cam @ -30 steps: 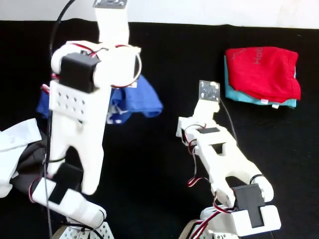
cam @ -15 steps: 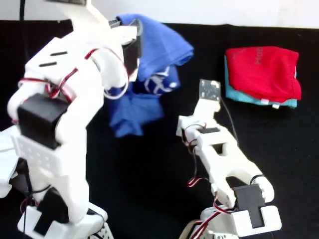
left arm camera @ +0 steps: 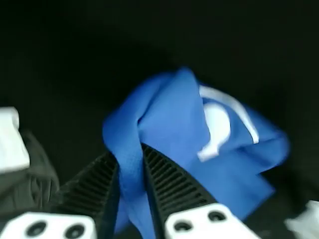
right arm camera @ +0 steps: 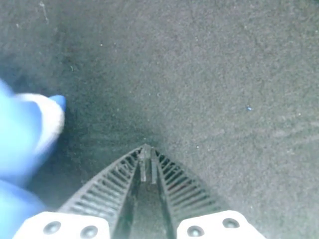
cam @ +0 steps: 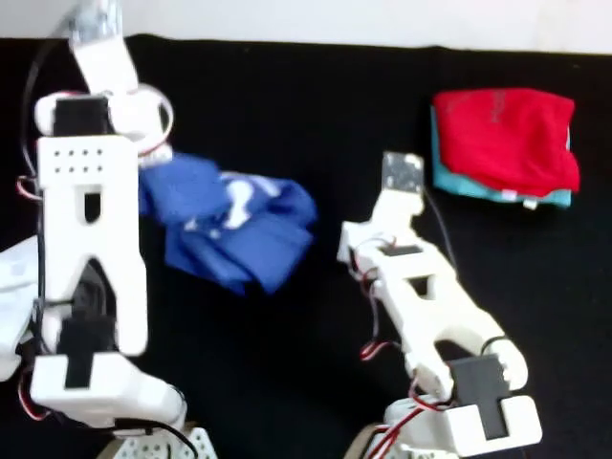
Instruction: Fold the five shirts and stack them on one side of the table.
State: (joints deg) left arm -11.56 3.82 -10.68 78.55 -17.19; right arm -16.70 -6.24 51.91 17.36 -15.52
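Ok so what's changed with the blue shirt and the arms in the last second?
The left gripper swung the blue shirt up and toward the back, then down; the shirt now lies crumpled, still pinched between its fingers. The right gripper, shut, and the red shirt on the teal shirt stayed put.

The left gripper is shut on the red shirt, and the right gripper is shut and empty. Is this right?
No: the left gripper is shut on the blue shirt, as the left wrist view shows. The right gripper is shut and empty.
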